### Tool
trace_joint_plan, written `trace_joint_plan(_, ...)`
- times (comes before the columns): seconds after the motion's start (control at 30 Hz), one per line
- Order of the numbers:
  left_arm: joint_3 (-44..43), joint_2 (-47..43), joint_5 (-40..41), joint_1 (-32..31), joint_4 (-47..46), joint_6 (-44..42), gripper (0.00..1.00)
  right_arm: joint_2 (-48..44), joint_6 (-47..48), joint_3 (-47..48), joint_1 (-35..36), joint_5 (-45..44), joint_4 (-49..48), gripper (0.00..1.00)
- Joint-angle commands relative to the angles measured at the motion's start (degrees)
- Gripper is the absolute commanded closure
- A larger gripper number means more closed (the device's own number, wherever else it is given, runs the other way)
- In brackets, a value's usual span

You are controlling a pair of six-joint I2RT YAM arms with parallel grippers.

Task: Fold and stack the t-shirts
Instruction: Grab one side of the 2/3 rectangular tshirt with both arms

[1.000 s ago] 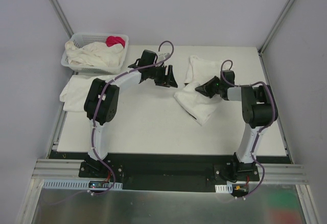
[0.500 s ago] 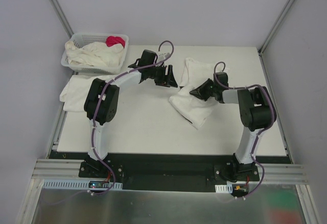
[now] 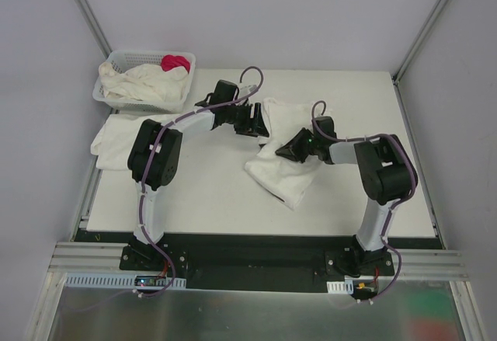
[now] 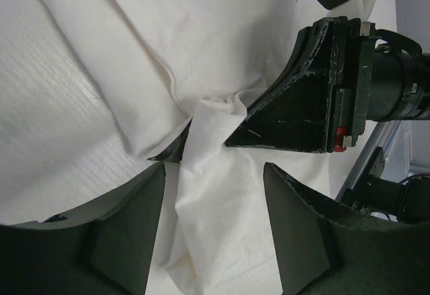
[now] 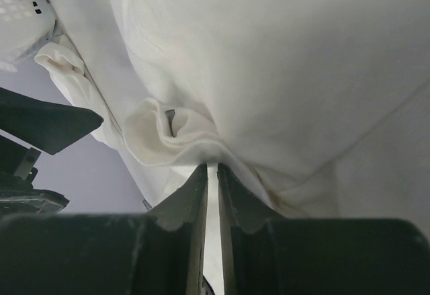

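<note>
Left claw (image 3: 261, 120) agape, right claw (image 3: 284, 151) tight on t-shirt (image 3: 279, 182), both arms inward, tips near each other.

Centre of table (image 3: 203, 201) blocked: bunched t-shirt (image 3: 289, 179) with right gripper (image 3: 283, 152) clamped on its fold and left gripper (image 3: 260, 121) just beside, jaws apart, so hardly any gap between the two. Far left corner taken by basket (image 3: 110, 99) heaped with cloth, and a flat t-shirt (image 3: 115, 135) lies along the left edge in front of it. Left arm (image 3: 155, 151) spans the left half. Right arm (image 3: 386, 172) stands near the right edge. Passable: strip along the near edge, far right corner, far edge behind the grippers.
</note>
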State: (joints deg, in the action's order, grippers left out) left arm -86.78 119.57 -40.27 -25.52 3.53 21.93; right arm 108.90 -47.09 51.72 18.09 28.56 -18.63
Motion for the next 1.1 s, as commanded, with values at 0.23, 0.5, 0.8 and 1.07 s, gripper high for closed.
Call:
trace_joint_plan(0.23, -2.43, -1.62, -1.47, -0.23, -3.35, 1.44, 0.41, -12.65, 8.15, 5.75, -2.97, 0.55, 13.79, 0.77)
trace_joint_plan(0.5, 1.09, -4.69, -1.39, -0.23, -6.34, 1.53, 0.41, -0.14, 15.8, 22.88, -5.52, -5.09, 20.22, 0.78)
trace_joint_plan(0.8, 1.44, -7.77, -1.48, -0.15, -6.87, 0.04, 0.41, 15.46, 13.25, 35.37, -5.08, -3.33, 21.44, 0.78)
trace_joint_plan(1.07, -1.63, -7.16, -2.35, 0.29, -6.87, 0.56, 0.41, 18.0, 12.2, 36.51, -5.08, -5.18, 22.32, 0.78)
